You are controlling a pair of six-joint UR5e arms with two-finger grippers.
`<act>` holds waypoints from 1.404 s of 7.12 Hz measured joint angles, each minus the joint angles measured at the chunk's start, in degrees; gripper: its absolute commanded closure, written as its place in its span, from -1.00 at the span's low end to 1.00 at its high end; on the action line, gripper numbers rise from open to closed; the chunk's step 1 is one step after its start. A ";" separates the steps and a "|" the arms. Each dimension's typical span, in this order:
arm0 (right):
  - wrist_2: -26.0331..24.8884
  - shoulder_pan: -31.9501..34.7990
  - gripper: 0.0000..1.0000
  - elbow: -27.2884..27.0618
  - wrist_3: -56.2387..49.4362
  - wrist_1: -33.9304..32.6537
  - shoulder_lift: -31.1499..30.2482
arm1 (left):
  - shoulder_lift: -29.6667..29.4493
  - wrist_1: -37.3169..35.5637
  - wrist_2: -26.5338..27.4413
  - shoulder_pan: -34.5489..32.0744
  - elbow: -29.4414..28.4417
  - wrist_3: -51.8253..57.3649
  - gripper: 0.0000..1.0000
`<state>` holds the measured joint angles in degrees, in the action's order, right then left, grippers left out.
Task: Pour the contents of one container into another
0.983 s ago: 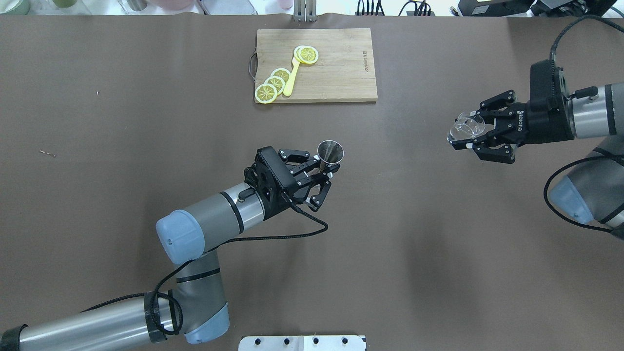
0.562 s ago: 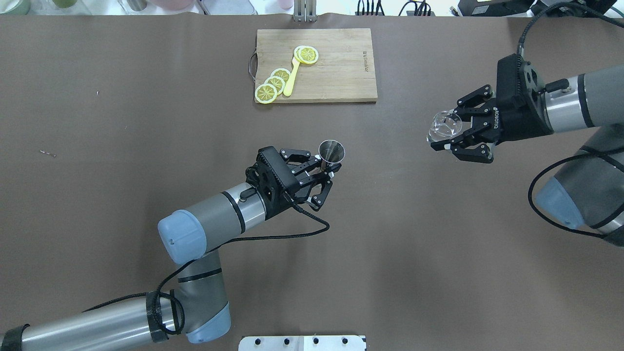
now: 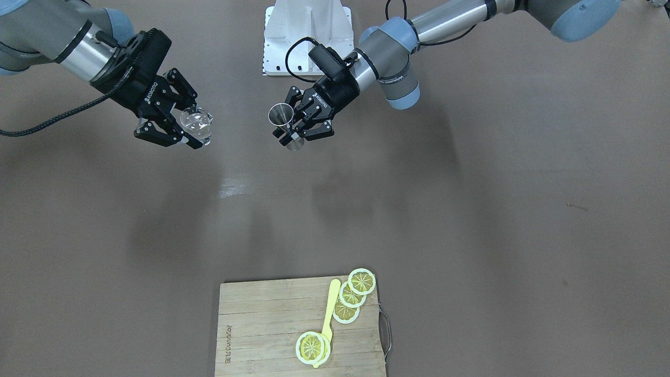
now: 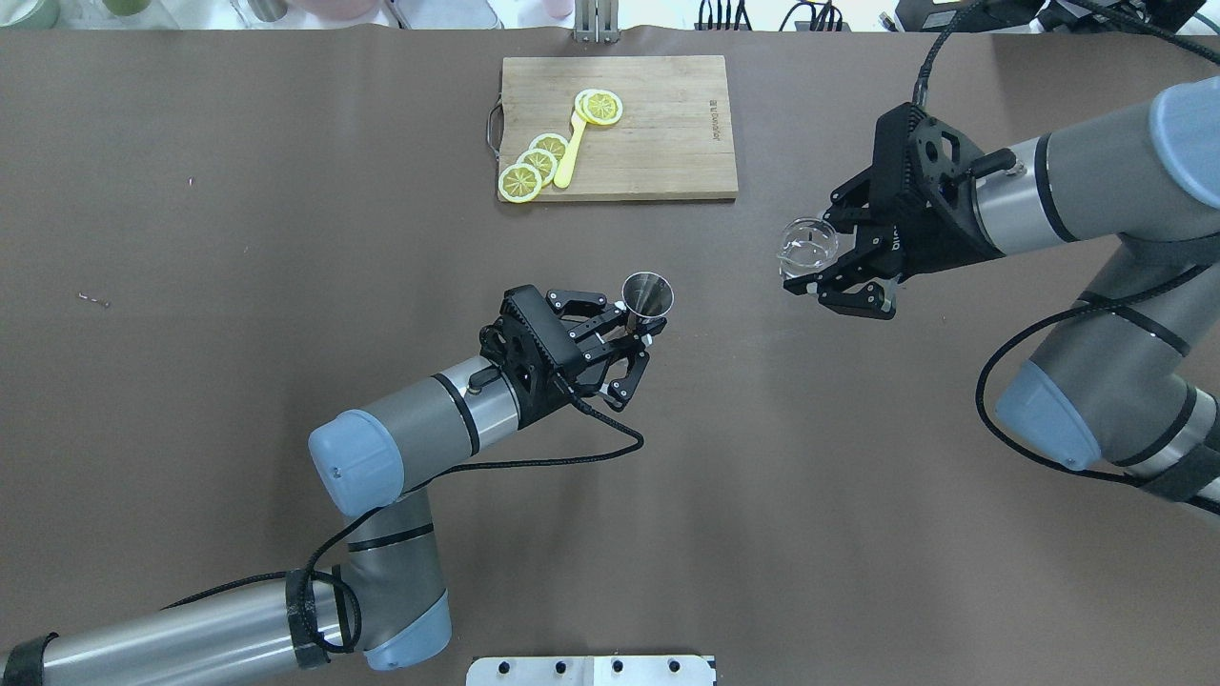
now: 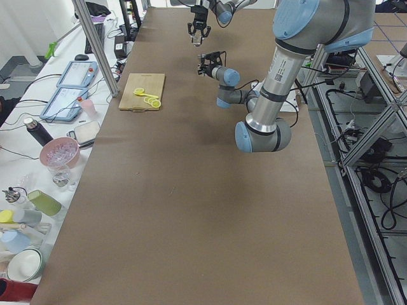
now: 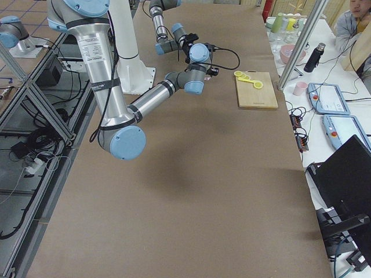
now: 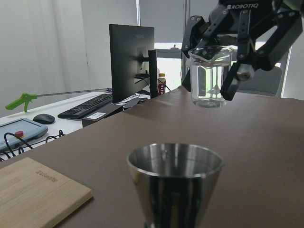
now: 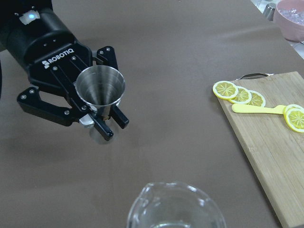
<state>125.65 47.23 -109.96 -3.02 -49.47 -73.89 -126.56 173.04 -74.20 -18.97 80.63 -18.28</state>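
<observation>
A small clear glass [image 4: 808,243] hangs upright above the table, with my right gripper [image 3: 194,131] shut on it. Below and to its left, my left gripper [image 4: 646,329] is shut on the narrow waist of the silver jigger [image 4: 647,293], held upright with its open cone upward. In the left wrist view the jigger [image 7: 173,180] fills the foreground and the glass [image 7: 209,76] hangs higher, beyond it. The right wrist view looks down over the glass rim [image 8: 175,206] at the jigger [image 8: 100,88]. A clear gap separates the two vessels.
A wooden cutting board [image 4: 667,133] lies at the table's far edge, carrying lemon slices [image 4: 534,167] and a yellow pick [image 4: 570,152]. The brown table cover [image 4: 810,476] stretches around both arms. Cups and bottles [image 5: 38,210] stand on a side bench.
My right arm has carried the glass leftward toward the jigger, and the wrist has turned. The left arm and the jigger have barely shifted.
</observation>
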 measured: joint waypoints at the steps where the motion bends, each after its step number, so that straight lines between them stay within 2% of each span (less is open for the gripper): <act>1: -1.59 -1.21 1.00 -1.29 -1.42 -3.20 0.71 | 0.00 0.01 0.06 -0.01 -0.02 0.00 1.00; 5: -2.56 -2.93 1.00 -3.44 -6.96 -13.88 5.28 | 0.00 0.01 0.05 -0.01 -0.51 0.00 1.00; 10: -2.73 -4.06 1.00 -4.56 -6.83 -16.68 6.73 | -0.09 0.01 -0.06 -0.02 -0.95 0.00 1.00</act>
<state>122.91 43.17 -114.52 -9.85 -66.15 -67.16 -126.65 173.06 -74.26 -18.99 79.68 -18.28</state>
